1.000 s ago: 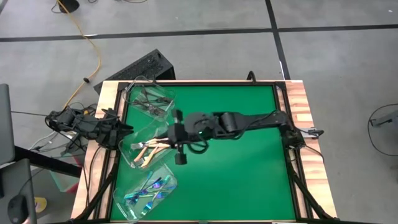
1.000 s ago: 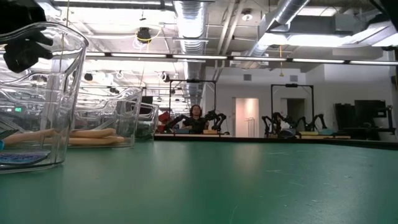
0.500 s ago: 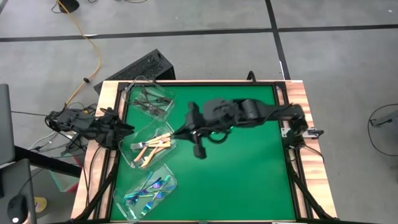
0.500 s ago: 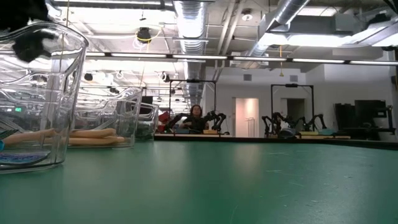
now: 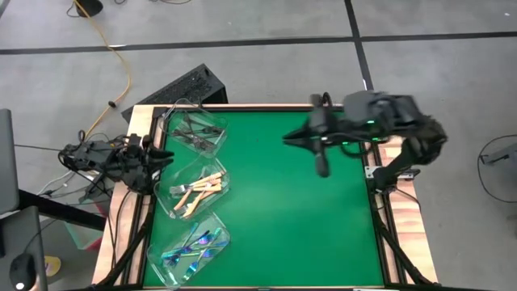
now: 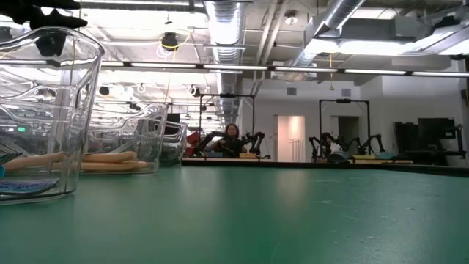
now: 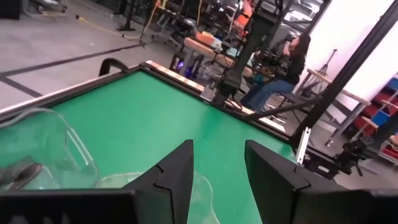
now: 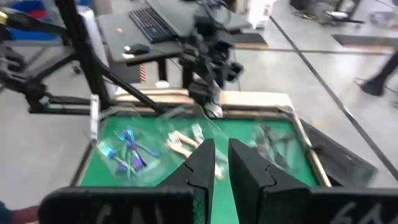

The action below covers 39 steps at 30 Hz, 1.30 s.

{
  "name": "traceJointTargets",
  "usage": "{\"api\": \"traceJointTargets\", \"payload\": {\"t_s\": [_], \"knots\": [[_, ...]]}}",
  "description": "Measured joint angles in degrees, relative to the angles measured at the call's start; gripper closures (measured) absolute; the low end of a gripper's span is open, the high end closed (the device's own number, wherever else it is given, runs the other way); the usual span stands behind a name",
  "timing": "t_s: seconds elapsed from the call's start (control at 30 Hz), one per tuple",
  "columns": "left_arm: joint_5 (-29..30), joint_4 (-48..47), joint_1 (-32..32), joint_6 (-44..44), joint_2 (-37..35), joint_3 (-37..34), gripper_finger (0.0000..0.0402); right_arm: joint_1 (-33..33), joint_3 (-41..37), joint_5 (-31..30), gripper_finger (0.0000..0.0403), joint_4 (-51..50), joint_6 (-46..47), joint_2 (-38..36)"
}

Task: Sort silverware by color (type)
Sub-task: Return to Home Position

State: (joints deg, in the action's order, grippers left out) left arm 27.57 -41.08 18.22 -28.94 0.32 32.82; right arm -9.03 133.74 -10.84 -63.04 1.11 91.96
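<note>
Three clear tubs stand along the green table's left side. The far tub [image 5: 196, 128] holds dark grey silverware, the middle tub [image 5: 194, 188] holds cream-handled forks [image 8: 180, 144], and the near tub [image 5: 190, 246] holds blue-purple ones [image 8: 127, 155]. My right gripper [image 5: 285, 139] hangs high over the table's far right part, pointing toward the tubs. A narrow gap shows between its fingers [image 8: 222, 155], with nothing in it. My left gripper [image 5: 166, 157] waits at the table's left edge beside the middle tub, open and empty [image 7: 217, 171].
The green mat [image 5: 307, 226] lies bare across the middle and right. A wooden frame [image 5: 389, 129] borders it. A black speckled box and cables [image 5: 121, 73] lie on the floor beyond the far left corner. A person [image 7: 292, 62] sits beyond the table.
My right gripper has drawn back from above the middle tub toward the table's right edge and has risen, its finger gap unchanged. My left gripper has tipped upward a little where it waits. The tubs and silverware have stayed still.
</note>
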Motion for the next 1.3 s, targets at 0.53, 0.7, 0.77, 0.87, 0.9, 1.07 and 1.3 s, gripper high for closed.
{"api": "traceJointTargets", "payload": {"t_s": [0.53,0.7,0.77,0.87,0.9,1.07,1.3], "knots": [[0.2,2.1,0.0,6.9,-0.1,0.0,0.0274,-8.3,-49.9,-21.7,0.0337,27.4,6.0,-39.2],[-1.1,2.2,0.0,6.9,-0.1,0.0,0.0274,-11.7,-68.7,-25.7,0.0337,43.4,8.7,-50.6],[-1.8,2.2,0.0,6.8,-0.1,0.0,0.0274,-13.6,-75.2,-28.5,0.0337,48.7,10.3,-53.9],[-2.8,2.5,0.0,6.9,-0.1,0.0,0.0274,-17.2,-83.5,-33.3,0.0337,55.3,12.4,-57.3],[-3.0,2.9,0.0,6.9,-0.1,0.0,0.0274,-18.6,-85.8,-34.8,0.0337,58.0,12.4,-58.1],[-3.5,5.0,0.0,8.6,-0.1,0.0,0.0274,-25.2,-94.9,-43.7,0.0337,72.2,8.4,-60.3],[-4.1,5.1,0.0,8.8,-0.1,0.0,0.0274,-30.6,-103.0,-50.8,0.0337,88.0,-1.6,-60.7]]}}
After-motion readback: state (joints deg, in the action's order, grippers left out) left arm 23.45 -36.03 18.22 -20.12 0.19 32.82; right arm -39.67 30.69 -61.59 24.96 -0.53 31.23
